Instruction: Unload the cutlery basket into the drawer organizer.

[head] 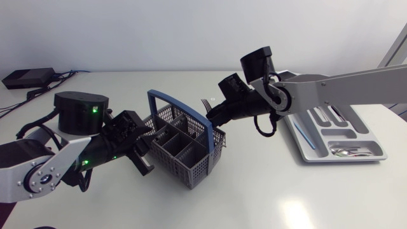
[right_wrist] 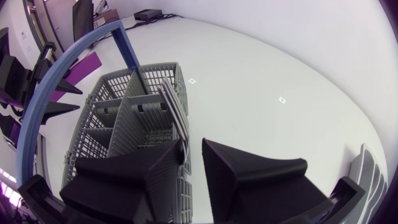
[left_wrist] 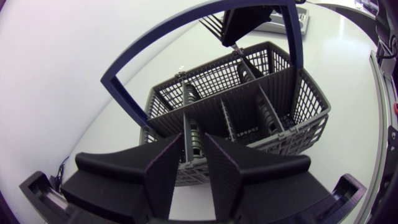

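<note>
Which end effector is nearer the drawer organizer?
Right: right end effector is on the basket side facing the drawer organizer; left end effector on the opposite side.

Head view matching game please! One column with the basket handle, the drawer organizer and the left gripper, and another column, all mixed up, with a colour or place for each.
1. basket handle
2. drawer organizer
3. left gripper

A. clamped on the cutlery basket wall
B. blue
C. at the view's right, cutlery in it

Pairs: 1-B, 2-C, 3-A.
</note>
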You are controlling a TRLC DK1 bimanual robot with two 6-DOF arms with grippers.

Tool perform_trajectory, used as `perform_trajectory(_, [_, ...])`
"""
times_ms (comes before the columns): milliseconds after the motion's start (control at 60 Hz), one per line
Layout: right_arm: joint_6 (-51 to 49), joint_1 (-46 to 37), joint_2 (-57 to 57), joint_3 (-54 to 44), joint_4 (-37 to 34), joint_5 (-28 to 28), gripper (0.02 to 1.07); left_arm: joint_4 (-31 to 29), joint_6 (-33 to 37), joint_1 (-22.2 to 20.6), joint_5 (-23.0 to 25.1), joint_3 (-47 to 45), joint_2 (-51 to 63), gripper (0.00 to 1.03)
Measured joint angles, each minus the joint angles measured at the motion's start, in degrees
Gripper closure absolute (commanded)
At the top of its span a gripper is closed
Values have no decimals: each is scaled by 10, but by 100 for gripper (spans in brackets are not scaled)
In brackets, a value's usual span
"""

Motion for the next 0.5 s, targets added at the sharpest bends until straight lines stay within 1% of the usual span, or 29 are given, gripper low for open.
perform_trajectory(133, [6,1,3,3,0,-3,98,-22,-4,0,23,0,0,74])
perform_trajectory(217, [8,1,3,3,0,-11,102,-37,-9,0,39,1,0,74])
perform_trajectory(400, [20,1,2,3,0,-23,102,-94,-17,19,101,17,0,74])
perform_trajectory(500, [21,0,-4,1,0,-33,102,-111,-17,24,116,24,-5,74])
